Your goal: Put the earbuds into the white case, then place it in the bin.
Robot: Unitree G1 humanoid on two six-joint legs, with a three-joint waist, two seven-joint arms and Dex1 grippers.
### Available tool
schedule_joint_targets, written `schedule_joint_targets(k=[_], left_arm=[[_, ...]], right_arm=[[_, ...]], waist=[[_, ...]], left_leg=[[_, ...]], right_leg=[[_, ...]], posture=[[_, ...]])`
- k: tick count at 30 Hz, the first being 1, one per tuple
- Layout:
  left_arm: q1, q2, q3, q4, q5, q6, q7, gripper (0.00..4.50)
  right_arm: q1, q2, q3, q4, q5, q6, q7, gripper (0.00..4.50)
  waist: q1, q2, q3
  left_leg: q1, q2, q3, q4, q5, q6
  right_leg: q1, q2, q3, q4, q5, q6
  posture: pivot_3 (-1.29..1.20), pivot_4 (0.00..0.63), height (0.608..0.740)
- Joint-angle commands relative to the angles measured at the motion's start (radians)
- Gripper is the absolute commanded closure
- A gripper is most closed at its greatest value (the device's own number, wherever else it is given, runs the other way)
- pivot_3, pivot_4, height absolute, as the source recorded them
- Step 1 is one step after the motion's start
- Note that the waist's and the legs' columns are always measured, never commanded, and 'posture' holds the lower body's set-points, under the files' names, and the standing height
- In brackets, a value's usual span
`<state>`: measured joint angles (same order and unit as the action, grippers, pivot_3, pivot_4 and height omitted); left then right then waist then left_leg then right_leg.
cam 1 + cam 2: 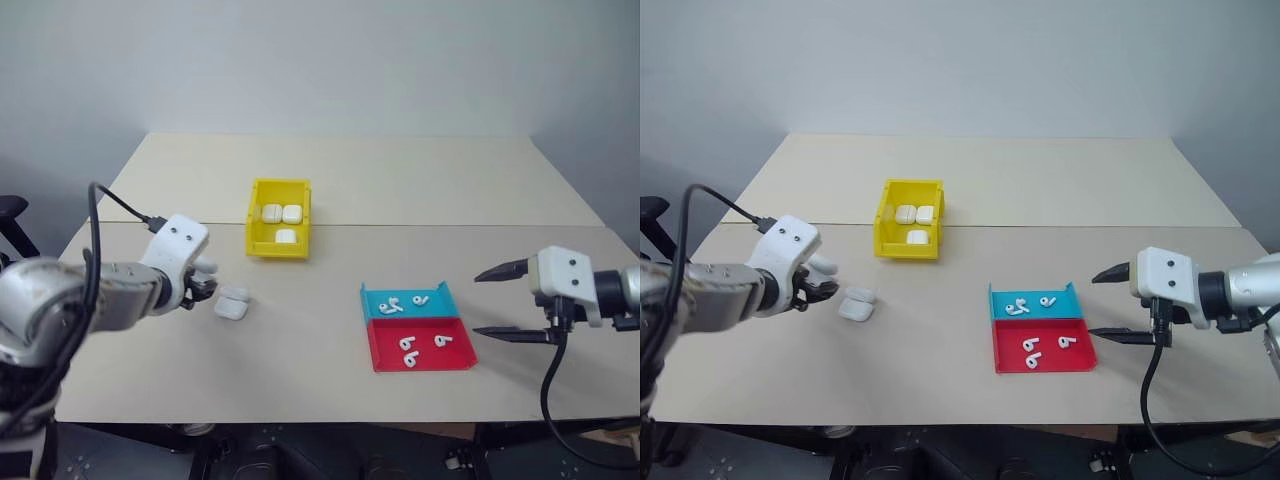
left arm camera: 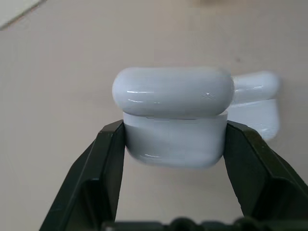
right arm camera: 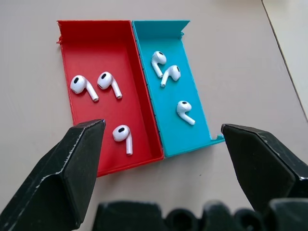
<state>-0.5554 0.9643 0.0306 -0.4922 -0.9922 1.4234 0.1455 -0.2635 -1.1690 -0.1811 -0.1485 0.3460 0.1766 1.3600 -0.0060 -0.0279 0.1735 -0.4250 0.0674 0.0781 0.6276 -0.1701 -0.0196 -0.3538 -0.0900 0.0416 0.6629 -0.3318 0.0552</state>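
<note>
White case (image 2: 175, 118) between left pincer (image 2: 175, 144) fingers

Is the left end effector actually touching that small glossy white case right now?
Touching. In the left wrist view both black fingers press against opposite sides of the small glossy white case, lid open, with no gap at either side.

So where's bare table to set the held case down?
Bare table lies between the spare case and the red tray, and beyond the yellow bin. It is crowded around the left gripper, the bin's three cases and both trays.
</note>
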Motion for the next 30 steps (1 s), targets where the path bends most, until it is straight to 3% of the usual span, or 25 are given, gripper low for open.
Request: schedule_joint_targets(k=[1, 4, 6, 12, 15, 20, 23, 25, 30], left_arm=[[0.085, -0.011, 0.033, -0.125, 0.163, -0.303, -0.145, 1.75], [0.215, -0.057, -0.023, -0.165, 0.384, -0.691, -0.297, 1.75], [0.282, -0.137, -0.054, -0.145, 0.5, -0.932, -0.361, 1.75], [0.349, -0.331, -0.106, 0.022, 0.603, -1.369, -0.606, 1.75], [0.369, -0.431, -0.101, 0.072, 0.573, -1.452, -0.665, 1.75], [0.457, -0.47, -0.086, 0.084, 0.47, -1.558, -0.881, 1.75], [0.496, -0.476, -0.094, 0.082, 0.482, -1.561, -0.912, 1.75], [0.523, -0.479, -0.099, 0.083, 0.499, -1.573, -0.928, 1.75], [0.581, -0.489, -0.095, 0.053, 0.516, -1.567, -0.926, 1.75]], right_arm=[[-0.046, -0.042, 0.031, -0.055, 0.022, 0.013, 0.063, 0.0], [-0.089, -0.057, 0.099, -0.074, -0.019, -0.007, 0.1, 0.0], [-0.125, -0.072, 0.168, -0.099, -0.078, 0.006, 0.104, 0.0], [-0.183, -0.063, 0.3, -0.176, -0.189, -0.038, 0.131, 0.0], [-0.197, -0.045, 0.351, -0.198, -0.236, -0.077, 0.133, 0.0], [-0.241, -0.011, 0.433, -0.225, -0.275, -0.115, 0.181, 0.0], [-0.268, 0.013, 0.479, -0.225, -0.312, -0.144, 0.201, 0.56], [-0.279, 0.031, 0.504, -0.223, -0.33, -0.156, 0.205, 1.17], [-0.316, 0.084, 0.57, -0.19, -0.414, -0.163, 0.195, 1.17]], waist=[[0.002, 0.0, 0.0], [0.004, 0.0, 0.0], [0.007, 0.001, 0.0], [0.015, 0.002, -0.001], [0.016, 0.002, -0.001], [0.005, 0.002, -0.001], [0.001, 0.003, -0.001], [0.0, 0.003, -0.001], [-0.006, 0.003, -0.001]], left_leg=[[0.0, 0.0, 0.0, 0.0, 0.0, 0.0], [0.0, 0.0, 0.001, 0.0, 0.0, 0.0], [0.0, 0.0, 0.002, 0.0, 0.0, 0.0], [-0.001, 0.0, 0.003, 0.0, -0.004, 0.007], [-0.001, 0.001, 0.004, 0.002, -0.006, 0.01], [-0.001, 0.002, 0.004, 0.004, -0.007, 0.011], [-0.001, 0.002, 0.004, 0.004, -0.007, 0.011], [0.0, 0.002, 0.003, 0.005, -0.007, 0.012], [0.0, 0.001, 0.003, 0.005, -0.007, 0.012]], right_leg=[[0.0, 0.0, 0.0, 0.0, 0.0, 0.0], [0.0, 0.0, 0.0, -0.002, 0.0, 0.0], [0.001, 0.0, 0.0, -0.002, 0.0, 0.0], [0.0, 0.0, 0.0, -0.003, 0.0, 0.0], [0.0, 0.0, 0.0, -0.003, 0.001, 0.0], [0.0, 0.0, 0.001, -0.002, 0.001, 0.0], [0.0, 0.0, 0.0, -0.001, 0.001, 0.0], [0.001, 0.0, 0.0, 0.0, 0.001, 0.0], [0.001, 0.0, 0.0, 0.0, 0.001, 0.001]], posture=[[0.0, 0.15, 0.74], [0.0, 0.15, 0.74], [0.0, 0.15, 0.74], [0.0, 0.15, 0.74], [0.0, 0.15, 0.74], [0.0, 0.15, 0.74], [0.0, 0.15, 0.74], [0.0, 0.15, 0.74], [0.0, 0.15, 0.74]])
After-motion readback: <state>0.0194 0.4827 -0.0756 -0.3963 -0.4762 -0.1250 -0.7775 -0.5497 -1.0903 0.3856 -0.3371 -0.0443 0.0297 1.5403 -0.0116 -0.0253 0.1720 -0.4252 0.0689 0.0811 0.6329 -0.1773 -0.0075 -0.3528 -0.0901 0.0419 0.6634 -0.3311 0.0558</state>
